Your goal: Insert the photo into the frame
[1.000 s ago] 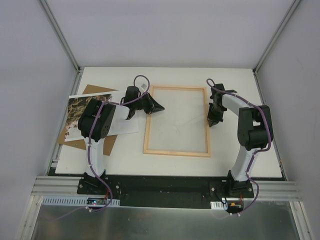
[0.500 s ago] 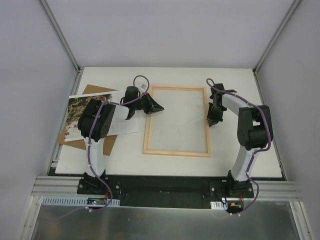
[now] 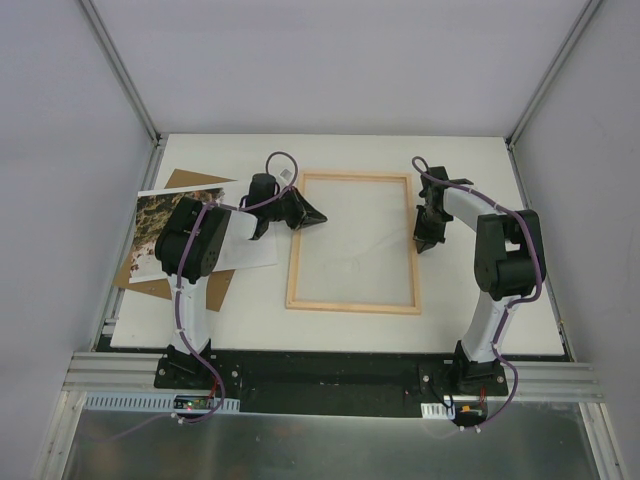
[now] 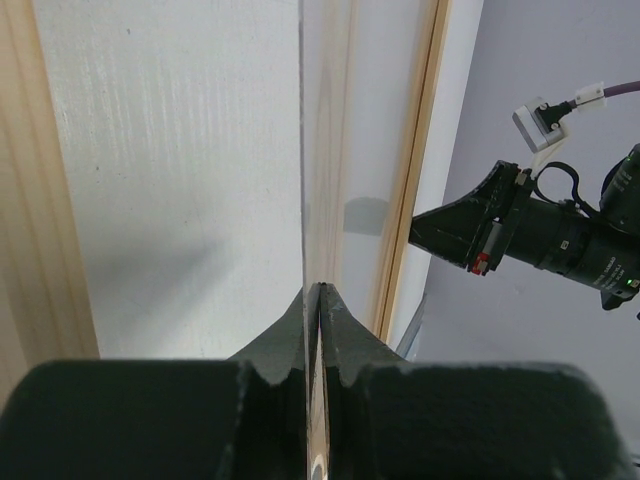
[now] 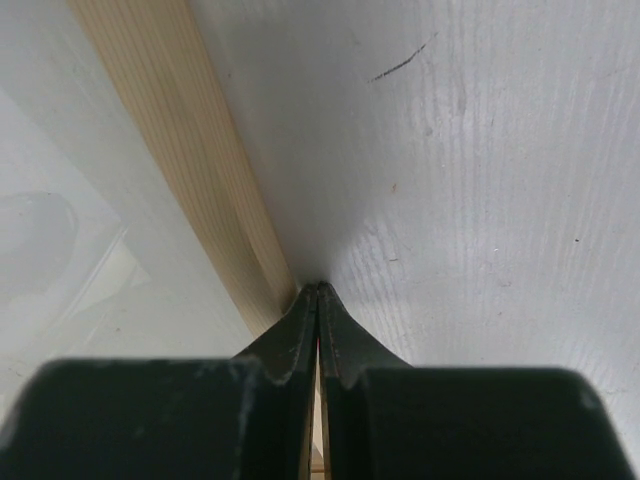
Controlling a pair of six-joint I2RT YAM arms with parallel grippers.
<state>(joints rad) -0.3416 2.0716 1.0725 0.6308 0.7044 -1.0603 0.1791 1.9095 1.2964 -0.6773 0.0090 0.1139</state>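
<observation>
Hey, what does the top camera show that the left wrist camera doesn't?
Only the top view: the photo, lying on a brown board left of the frame and partly hidden by the left arm. Only the left wrist view: a close-up of the left gripper with its tips pressed shut. Both: the frame's wooden strips and the right gripper at its far side.

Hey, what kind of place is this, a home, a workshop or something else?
Most likely a robotics lab test cell: a white tabletop boxed in by plain grey panels on aluminium rails, with a black-and-white left robot arm and a matching right arm bolted at the near edge.
</observation>
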